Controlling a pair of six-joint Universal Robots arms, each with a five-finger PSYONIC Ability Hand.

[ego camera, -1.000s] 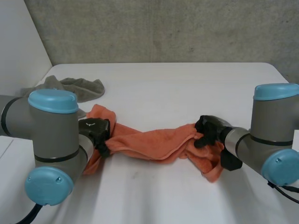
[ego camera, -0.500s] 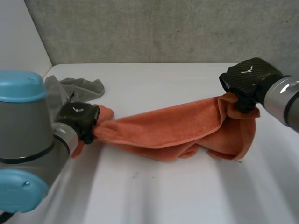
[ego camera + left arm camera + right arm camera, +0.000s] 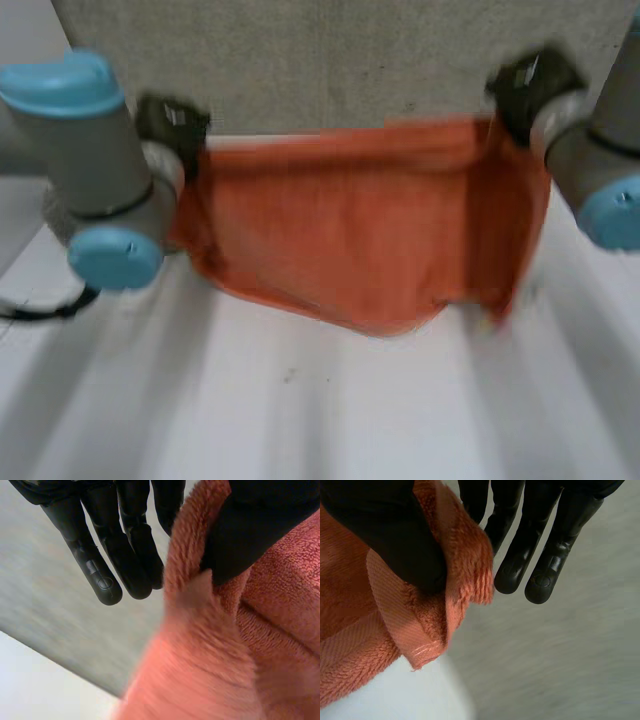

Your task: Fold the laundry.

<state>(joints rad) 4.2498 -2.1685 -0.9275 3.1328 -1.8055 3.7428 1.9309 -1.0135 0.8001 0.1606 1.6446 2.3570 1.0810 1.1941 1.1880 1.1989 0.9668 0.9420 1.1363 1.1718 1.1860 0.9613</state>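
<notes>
White table (image 3: pixel 300 420), grey concrete wall (image 3: pixel 330 60)

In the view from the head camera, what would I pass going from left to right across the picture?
left arm → left hand, pinching one top corner → orange towel, held up and spread between the hands → right hand, pinching the other top corner → right arm

The towel (image 3: pixel 350 230) is plain orange, with a smoother stripe along one edge. The left hand (image 3: pixel 170 125) and right hand (image 3: pixel 525 85) are black. The surface (image 3: pixel 300 400) is white, the wall (image 3: pixel 330 60) speckled grey.
</notes>
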